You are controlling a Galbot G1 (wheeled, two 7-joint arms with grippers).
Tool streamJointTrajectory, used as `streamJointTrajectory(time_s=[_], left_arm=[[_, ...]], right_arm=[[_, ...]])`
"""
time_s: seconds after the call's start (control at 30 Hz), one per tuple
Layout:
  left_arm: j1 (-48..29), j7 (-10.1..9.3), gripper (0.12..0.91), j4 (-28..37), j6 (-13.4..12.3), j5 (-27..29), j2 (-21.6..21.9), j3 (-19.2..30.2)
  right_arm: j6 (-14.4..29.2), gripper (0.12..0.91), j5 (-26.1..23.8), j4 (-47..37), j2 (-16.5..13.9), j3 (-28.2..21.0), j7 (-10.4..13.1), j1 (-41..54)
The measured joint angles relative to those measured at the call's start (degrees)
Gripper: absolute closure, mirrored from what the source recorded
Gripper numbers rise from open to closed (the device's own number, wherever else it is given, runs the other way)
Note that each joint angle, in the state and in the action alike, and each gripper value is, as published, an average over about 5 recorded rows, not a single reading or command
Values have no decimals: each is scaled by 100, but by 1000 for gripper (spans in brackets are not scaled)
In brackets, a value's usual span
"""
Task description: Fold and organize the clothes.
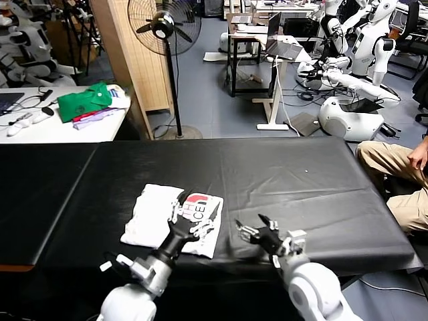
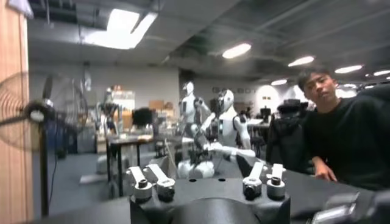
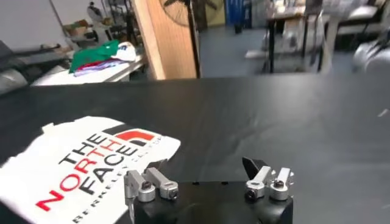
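The clothes are one white T-shirt (image 1: 157, 217), folded into a rough rectangle on the black table (image 1: 287, 174) near its front edge. The red logo and black lettering face up at its right end. My left gripper (image 1: 198, 206) hovers open high over that lettered end with nothing between its fingers; its wrist view looks out into the room and shows only its spread fingers (image 2: 152, 175). My right gripper (image 1: 253, 226) stands open just right of the shirt, low over bare table. In the right wrist view the T-shirt (image 3: 85, 164) lies beside the open right gripper (image 3: 207, 167).
A green garment (image 1: 83, 101) lies on a white table at the back left. A standing fan (image 1: 164, 27) and a wooden pillar (image 1: 130, 60) are behind the table. A seated person (image 1: 401, 174) is at the table's right end.
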Motion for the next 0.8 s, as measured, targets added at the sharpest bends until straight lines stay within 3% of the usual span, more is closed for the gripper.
streamJointTrajectory(time_s=[0.13,0.27,0.37,0.6,0.73,0.8], left_arm=[[116,-29,232,-30,-98,68,52,-116],[223,-95,232,-44,-158,110,70,-216],[286,-128,232,-69,-181,115,83,-284],[445,-193,232,-110,-251,144,101,-441],[511,-232,232,-110,-284,143,100,-518],[528,-270,232,-91,-293,139,97,-550]], right_arm=[[-85,227,299,-422,306,-253,194,377],[-61,228,211,-843,607,-487,365,722],[-33,277,68,-1134,810,-626,462,954],[4,650,-394,-1675,1017,-850,327,1343],[264,850,-994,-1911,997,-901,-8,1493],[520,894,-1553,-2016,942,-867,-232,1559]])
